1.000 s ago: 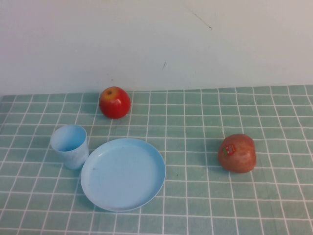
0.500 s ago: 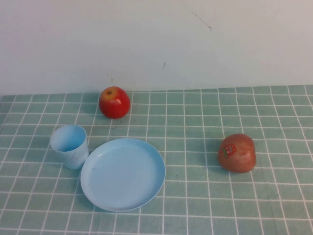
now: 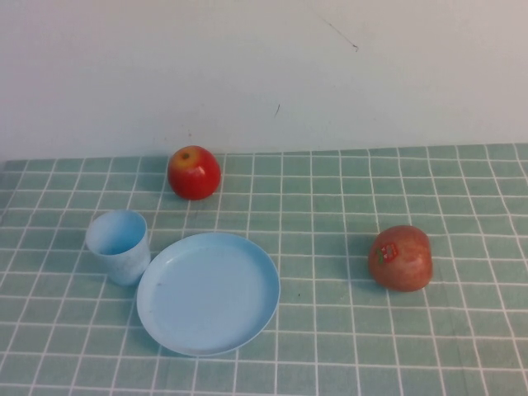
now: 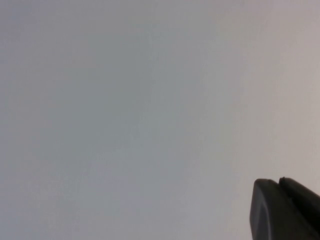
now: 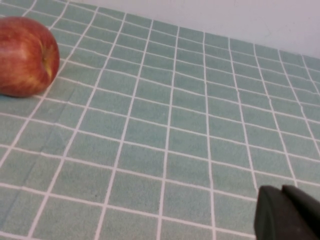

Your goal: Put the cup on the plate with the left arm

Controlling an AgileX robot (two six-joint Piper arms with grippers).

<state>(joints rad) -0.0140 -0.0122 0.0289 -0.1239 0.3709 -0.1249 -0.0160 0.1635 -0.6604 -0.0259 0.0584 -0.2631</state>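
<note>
Left gripper (image 4: 283,208) faces blank wall, off the high view; grip state: shut, empty. Cup (image 3: 118,246) upright, nowhere near it, just beside the plate (image 3: 208,293) rim. Risk: a descent on the plate side clips the rim, or tips the light cup. Right gripper (image 5: 287,212) is low over the tiles, shut and empty, 1 apple (image 5: 25,55) ahead. Nothing has moved vs 1.0 s ago.

I saw the cup (image 3: 118,246) standing just beside the plate (image 3: 208,293), open from above. A red apple (image 3: 194,172) sat behind the plate, another apple (image 3: 400,257) well off to its right. The left gripper (image 4: 285,210) faced blank wall; the right gripper (image 5: 287,212) hung over the counter (image 5: 190,145).
</note>
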